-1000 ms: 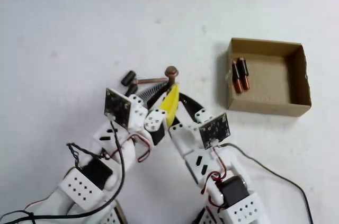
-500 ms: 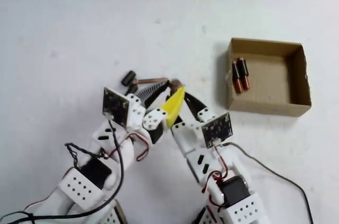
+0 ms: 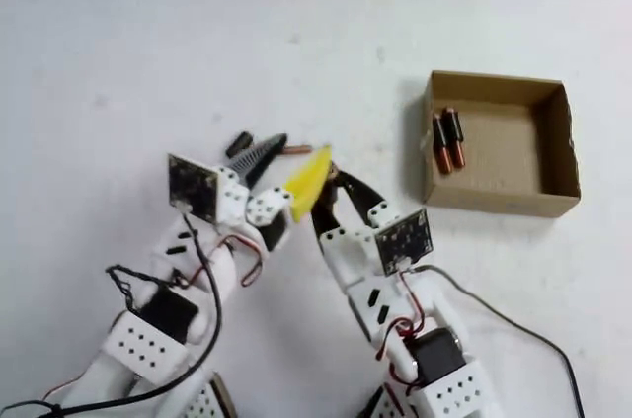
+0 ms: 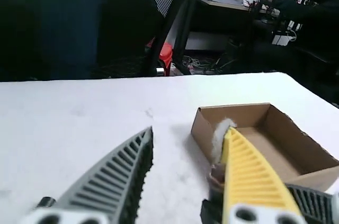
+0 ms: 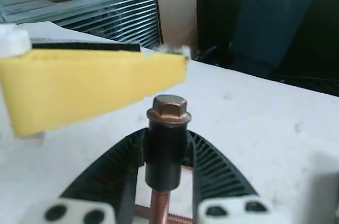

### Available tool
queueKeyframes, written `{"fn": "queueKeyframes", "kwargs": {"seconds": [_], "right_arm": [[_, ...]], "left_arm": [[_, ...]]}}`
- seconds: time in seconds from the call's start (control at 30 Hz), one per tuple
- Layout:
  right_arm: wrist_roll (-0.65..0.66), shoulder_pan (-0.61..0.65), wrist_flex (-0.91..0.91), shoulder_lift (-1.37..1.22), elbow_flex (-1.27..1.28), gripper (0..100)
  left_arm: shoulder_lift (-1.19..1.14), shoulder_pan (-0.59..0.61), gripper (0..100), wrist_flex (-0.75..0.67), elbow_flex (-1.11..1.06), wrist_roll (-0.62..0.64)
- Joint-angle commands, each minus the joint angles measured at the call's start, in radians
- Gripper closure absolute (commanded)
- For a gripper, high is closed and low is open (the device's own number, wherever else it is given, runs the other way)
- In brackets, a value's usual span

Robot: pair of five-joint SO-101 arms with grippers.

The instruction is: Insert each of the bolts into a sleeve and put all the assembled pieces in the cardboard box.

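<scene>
— While the right gripper (image 5: 166, 139) clamps its fingers on the sleeve (image 5: 165, 158), bolt (image 5: 168, 108) seated upright, near the cardboard box (image 3: 499, 203), what counts?
— Keeping it upright, releasing low inside the box. The left gripper (image 3: 284, 163), fingers spread and empty, has backed away from the box since a second ago.

- I read the table (image 3: 118, 52) as evenly bright, lit from overhead, nearly washed white.
- A soft, short shadow lies left of the cardboard box (image 3: 494, 199).
- Blinds (image 5: 90, 1) glow with daylight; the room beyond stays dim.
</scene>
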State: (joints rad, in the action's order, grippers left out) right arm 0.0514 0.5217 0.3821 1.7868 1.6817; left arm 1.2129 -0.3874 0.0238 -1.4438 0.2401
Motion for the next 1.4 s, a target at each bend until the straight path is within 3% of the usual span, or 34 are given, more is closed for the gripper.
{"fn": "queueKeyframes", "kwargs": {"seconds": [0.0, 0.13, 0.4, 0.57, 0.7, 0.9, 1.1, 1.2, 1.37], "right_arm": [[-0.003, -0.03, 0.002, 0.013, 0.009, 98.2], [-0.003, -0.09, 0.002, 0.013, 0.009, 98.2], [-0.002, -0.162, 0.001, 0.015, 0.009, 98.2], [0.078, -0.162, 0.053, 0.015, -0.009, 98.1], [0.106, -0.162, 0.18, 0.013, -0.087, 98.1], [0.11, -0.22, 0.329, 0.01, -0.224, 98.1], [0.11, -0.326, 0.455, 0.007, -0.35, 98.1], [0.11, -0.36, 0.507, 0.005, -0.407, 98.1], [0.13, -0.43, 0.564, -0.033, -0.505, 98.1]], "left_arm": [[0.022, 0.027, 77, -0.005, 0.081, 0.014], [0.024, 0.077, 77, 0.081, 0.123, 0.014], [0.022, 0.269, 77, 0.848, 0.54, 0.003], [0.022, 0.317, 77, 1.128, 0.707, -0.089], [0.022, 0.383, 79, 1.215, 0.718, -0.123], [0.022, 0.458, 98, 1.321, 0.713, -0.218], [0.022, 0.456, 96, 1.425, 0.701, -0.242], [0.022, 0.456, 98, 1.405, 0.624, -0.262], [0.022, 0.458, 98, 1.28, 0.453, -0.423]]}}
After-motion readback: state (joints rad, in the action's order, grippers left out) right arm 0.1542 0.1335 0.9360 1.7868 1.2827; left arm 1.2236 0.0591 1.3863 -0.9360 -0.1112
